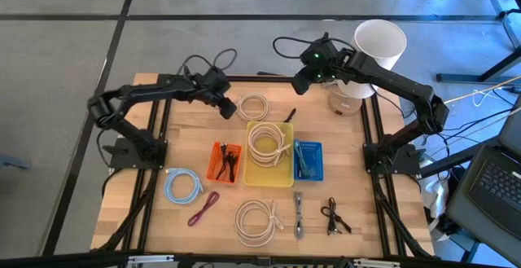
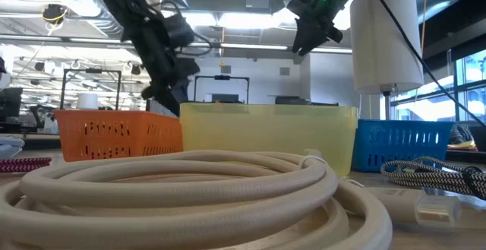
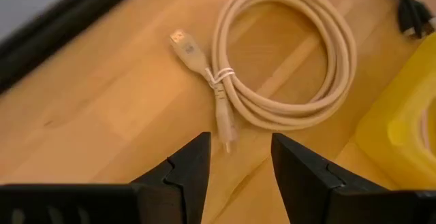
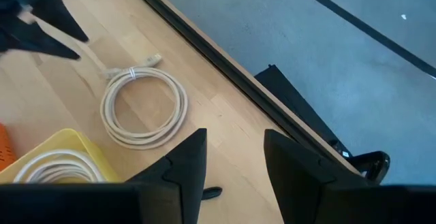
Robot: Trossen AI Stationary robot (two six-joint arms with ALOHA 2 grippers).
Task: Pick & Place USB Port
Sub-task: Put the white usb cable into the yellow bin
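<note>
Left gripper fingers spread, empty, just above cream cable plug ends | probably best: centre on plug — then descend; right gripper spread, waiting

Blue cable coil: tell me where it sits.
High view: the blue coil lies on the table's left side, left of the orange bin, above the maroon cable.

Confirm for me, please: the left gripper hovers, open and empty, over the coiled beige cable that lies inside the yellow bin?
Not quite: that coiled beige cable lies on the bare wooden table, beside the yellow bin, as the left wrist view shows. The left gripper is indeed open and empty above it.
</note>
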